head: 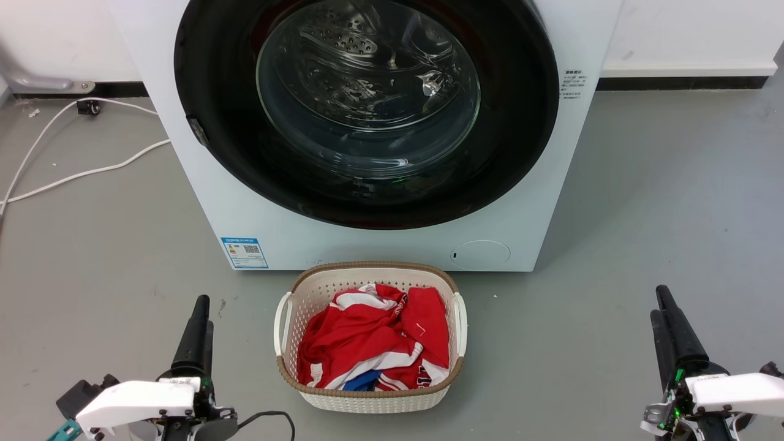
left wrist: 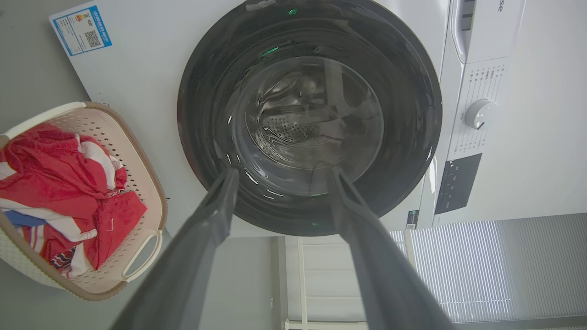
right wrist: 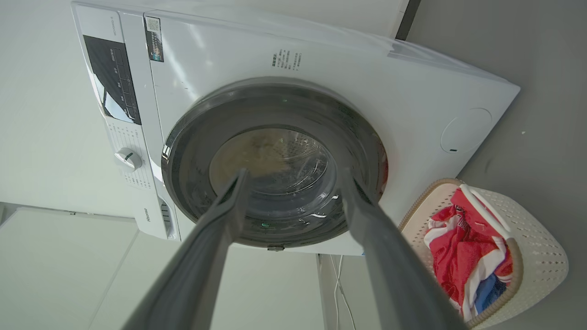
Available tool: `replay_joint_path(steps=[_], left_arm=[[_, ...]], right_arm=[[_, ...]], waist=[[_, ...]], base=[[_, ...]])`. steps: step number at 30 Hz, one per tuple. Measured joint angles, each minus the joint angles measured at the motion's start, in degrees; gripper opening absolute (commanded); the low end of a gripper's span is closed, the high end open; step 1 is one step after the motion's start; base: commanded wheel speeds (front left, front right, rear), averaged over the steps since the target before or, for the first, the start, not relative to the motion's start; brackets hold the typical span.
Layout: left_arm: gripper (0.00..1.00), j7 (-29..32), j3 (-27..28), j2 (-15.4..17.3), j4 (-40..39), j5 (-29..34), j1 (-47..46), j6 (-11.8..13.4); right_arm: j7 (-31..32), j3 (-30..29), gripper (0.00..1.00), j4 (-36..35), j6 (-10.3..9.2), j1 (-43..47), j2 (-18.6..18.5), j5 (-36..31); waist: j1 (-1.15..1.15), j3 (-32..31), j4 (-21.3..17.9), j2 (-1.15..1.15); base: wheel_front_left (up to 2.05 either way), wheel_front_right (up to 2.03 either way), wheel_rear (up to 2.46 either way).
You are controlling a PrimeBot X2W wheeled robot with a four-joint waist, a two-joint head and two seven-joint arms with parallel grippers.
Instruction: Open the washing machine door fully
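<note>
Shut door (head: 367, 116) on machine (head: 202, 184) front; blue QR label (head: 244, 252) at machine's lower left, print unreadable. Left tool (head: 201, 306), right tool (head: 659, 303) before machine, fingers apart, holding nothing.

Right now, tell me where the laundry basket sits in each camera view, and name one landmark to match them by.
Head view: laundry basket at bottom centre, on the floor in front of the washing machine.
Left wrist view: laundry basket at the left edge, left of the machine.
Right wrist view: laundry basket in the lower right corner.
Shared landmark: the round black door, shut, seen in all three views.
</note>
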Motion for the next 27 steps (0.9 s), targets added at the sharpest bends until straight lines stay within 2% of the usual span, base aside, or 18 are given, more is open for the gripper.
replay_joint_path(steps=[11,27], left_arm=[[1.00,-2.71,-2.45,0.01,-4.71,14.74,0.88,3.75],[1.00,-6.04,-5.97,0.01,-7.56,32.60,2.02,7.25]], right_arm=[[-2.57,1.13,1.00,-4.54,0.00,0.52,0.01,-15.30],[-5.94,3.71,1.00,-9.26,0.01,2.24,0.01,-36.06]], waist=[[0.00,0.16,0.04,0.00],[0.00,0.31,0.21,0.00]], base=[[0.00,0.00,0.00],[0.00,0.00,0.00]])
